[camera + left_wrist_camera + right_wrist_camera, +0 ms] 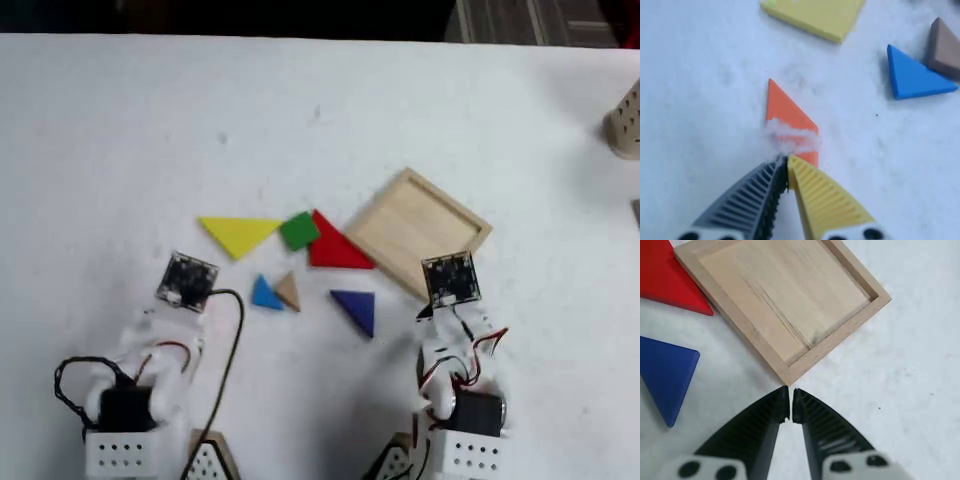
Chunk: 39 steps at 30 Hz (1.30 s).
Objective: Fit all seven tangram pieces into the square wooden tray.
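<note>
Pale wood, bare inside: the square wooden tray (418, 232) lies turned like a diamond right of centre in the high view. Its raised rim frames an empty floor with faint grain, so all seven pieces have yet to go in. They lie flat and loose on the white worktop (120, 150) to its left, probably spread so each can be taken singly. A large red triangle (335, 245) sits just beside the tray's rim, with a green square (299, 230) between it and a large yellow triangle (240, 234). Lower in the frame are a small light-blue triangle (265, 294) beside a small tan triangle (289, 291), and a medium dark-blue triangle (357, 308). An orange parallelogram (790, 122) lies right at the tips of the left arm's jaws, which are pressed together and hold nothing, perhaps poised to nudge it. The right arm's jaws, all but closed and empty, hang just off a corner of the tray.
</note>
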Each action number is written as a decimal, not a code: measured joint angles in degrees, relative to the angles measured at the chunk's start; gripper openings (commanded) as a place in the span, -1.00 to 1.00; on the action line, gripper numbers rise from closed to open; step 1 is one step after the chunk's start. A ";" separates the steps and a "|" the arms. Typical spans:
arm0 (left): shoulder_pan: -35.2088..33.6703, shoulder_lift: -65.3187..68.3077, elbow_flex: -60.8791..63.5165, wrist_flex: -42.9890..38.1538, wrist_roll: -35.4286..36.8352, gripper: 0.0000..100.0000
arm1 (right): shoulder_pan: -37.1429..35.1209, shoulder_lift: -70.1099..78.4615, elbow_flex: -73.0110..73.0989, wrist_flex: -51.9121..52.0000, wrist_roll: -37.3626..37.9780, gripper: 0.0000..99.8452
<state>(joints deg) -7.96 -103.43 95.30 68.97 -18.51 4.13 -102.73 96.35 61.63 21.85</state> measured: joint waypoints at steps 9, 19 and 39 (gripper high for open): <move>1.14 0.18 -3.52 -5.71 0.00 -0.95 | -0.44 0.00 0.00 0.00 -0.09 -0.96; -0.09 11.87 -25.67 -5.80 5.54 -0.95 | -0.35 0.00 0.00 0.00 -0.09 -0.96; 1.85 57.85 -29.98 -20.66 19.25 -0.64 | 5.10 0.00 -4.31 -2.99 -2.02 -0.96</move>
<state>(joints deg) -6.11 -45.58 65.32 48.31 0.75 9.23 -102.73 92.04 58.64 19.82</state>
